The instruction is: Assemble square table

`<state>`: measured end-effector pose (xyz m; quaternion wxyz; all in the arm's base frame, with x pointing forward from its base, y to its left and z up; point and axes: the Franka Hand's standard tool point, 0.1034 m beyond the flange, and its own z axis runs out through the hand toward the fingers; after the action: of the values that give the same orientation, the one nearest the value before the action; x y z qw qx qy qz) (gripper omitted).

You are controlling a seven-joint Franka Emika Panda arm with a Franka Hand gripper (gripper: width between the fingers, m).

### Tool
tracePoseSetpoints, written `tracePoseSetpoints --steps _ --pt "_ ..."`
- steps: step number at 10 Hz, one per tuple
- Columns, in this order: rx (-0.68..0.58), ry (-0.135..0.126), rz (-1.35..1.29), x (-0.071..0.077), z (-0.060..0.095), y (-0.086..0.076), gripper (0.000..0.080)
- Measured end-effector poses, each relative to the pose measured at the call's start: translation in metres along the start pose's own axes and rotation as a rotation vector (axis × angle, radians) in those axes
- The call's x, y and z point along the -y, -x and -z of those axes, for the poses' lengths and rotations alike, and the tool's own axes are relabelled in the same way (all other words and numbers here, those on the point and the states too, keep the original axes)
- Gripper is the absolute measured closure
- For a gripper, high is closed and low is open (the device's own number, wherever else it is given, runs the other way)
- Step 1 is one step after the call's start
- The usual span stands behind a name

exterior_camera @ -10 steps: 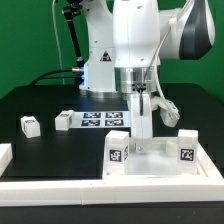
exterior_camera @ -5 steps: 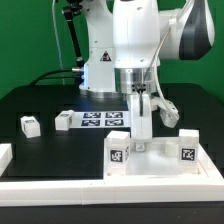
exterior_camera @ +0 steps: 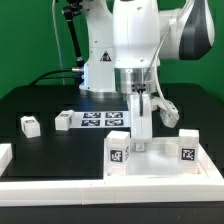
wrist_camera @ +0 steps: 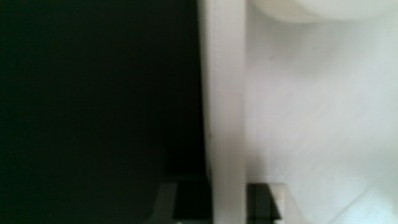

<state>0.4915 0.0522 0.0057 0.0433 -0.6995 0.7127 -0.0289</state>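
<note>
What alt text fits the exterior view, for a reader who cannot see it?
A white robot arm reaches down with its pincer shut on the far rim of the square tabletop at the front of a black table. Two small tagged legs lie loose toward the exterior view's left, beside the marker board.

black table [exterior_camera: 45,100] with one leg [exterior_camera: 29,125], a second leg [exterior_camera: 64,120], marker board [exterior_camera: 104,120] and tabletop [exterior_camera: 150,162] seemingly against the border rail [exterior_camera: 100,188]

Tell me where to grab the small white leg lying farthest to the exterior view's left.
Take the leg by two opposite flat side faces, coming straight down from above. It looks like a small block resting on the black table, apart from the next leg, so both sides seem free to close on.
</note>
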Motion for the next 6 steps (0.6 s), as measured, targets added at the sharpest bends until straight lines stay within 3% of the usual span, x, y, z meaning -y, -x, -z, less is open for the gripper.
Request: tracePoseSetpoints --steps 3,4,6 --pt "-0.091 -0.046 0.186 -0.033 0.010 -0.045 0.0742" --pt "-0.131 -0.064 0.254 -0.037 0.013 -0.064 0.0742" --pt "-0.135 -0.053 0.406 -0.038 0.012 -0.064 0.0742"
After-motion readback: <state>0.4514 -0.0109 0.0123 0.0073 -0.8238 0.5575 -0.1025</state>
